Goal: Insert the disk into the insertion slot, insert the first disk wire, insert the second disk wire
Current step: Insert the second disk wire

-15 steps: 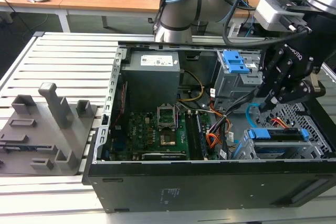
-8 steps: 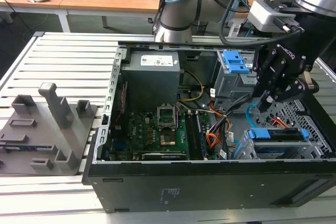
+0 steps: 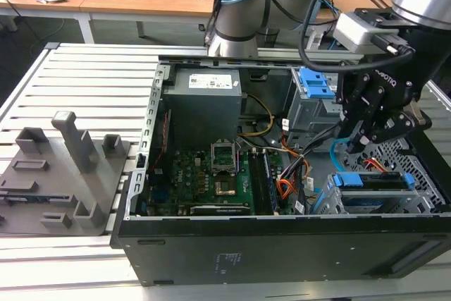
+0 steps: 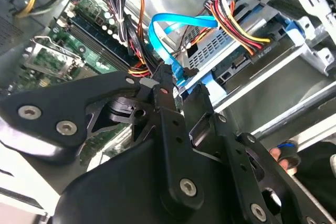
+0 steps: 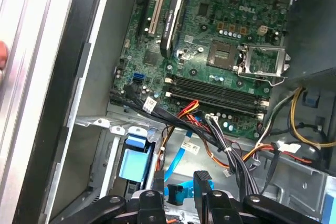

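Note:
The disk (image 3: 373,182), silver in a blue carrier, lies in the insertion slot (image 3: 330,202), the low grey cage at the exterior view's right. A red, yellow and black wire bundle (image 4: 239,24) runs into the disk's (image 4: 231,69) end. The second disk wire (image 4: 170,27), a thin light-blue flat cable, loops up from beside the disk. My gripper (image 3: 361,147) hangs just above the cage, open at that cable's connector end (image 4: 177,75). In both wrist views the blue piece (image 5: 176,192) shows between the open black fingers.
The open black computer case (image 3: 282,244) lies on a slatted metal table (image 3: 84,75). Inside are the green motherboard (image 5: 220,40), a grey power supply (image 3: 204,103) and a taller grey bay with blue tabs (image 3: 313,100). Orange and black wires (image 3: 285,185) cross beside the cage. Grey fixtures (image 3: 63,167) stand outside the case.

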Robot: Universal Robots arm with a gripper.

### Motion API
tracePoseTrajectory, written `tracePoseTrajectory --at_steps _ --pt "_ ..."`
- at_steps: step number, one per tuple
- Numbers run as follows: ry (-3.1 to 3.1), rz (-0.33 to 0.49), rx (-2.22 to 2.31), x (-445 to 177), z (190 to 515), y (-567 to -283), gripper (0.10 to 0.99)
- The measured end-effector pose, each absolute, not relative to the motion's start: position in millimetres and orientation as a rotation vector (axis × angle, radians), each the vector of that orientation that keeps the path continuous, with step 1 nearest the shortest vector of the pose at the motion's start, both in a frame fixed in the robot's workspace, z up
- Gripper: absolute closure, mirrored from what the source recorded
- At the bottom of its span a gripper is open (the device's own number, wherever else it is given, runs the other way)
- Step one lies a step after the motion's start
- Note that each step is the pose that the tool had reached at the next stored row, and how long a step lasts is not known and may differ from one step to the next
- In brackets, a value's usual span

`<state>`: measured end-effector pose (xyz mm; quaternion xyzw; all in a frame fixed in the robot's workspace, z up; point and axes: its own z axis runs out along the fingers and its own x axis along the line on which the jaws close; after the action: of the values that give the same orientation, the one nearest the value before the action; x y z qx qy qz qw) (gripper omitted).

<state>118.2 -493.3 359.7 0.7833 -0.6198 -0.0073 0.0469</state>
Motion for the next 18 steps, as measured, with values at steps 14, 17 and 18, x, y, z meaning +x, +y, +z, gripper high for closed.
tracePoseTrajectory --at_steps 14,17,18 --pt "-1.886 -0.014 2.386 119.1 355.9 -497.8 0.898" --pt "-1.885 -0.014 2.386 119.2 355.8 -519.7 0.898" --pt "-1.885 -0.014 2.386 119.3 355.8 -527.7 0.898"
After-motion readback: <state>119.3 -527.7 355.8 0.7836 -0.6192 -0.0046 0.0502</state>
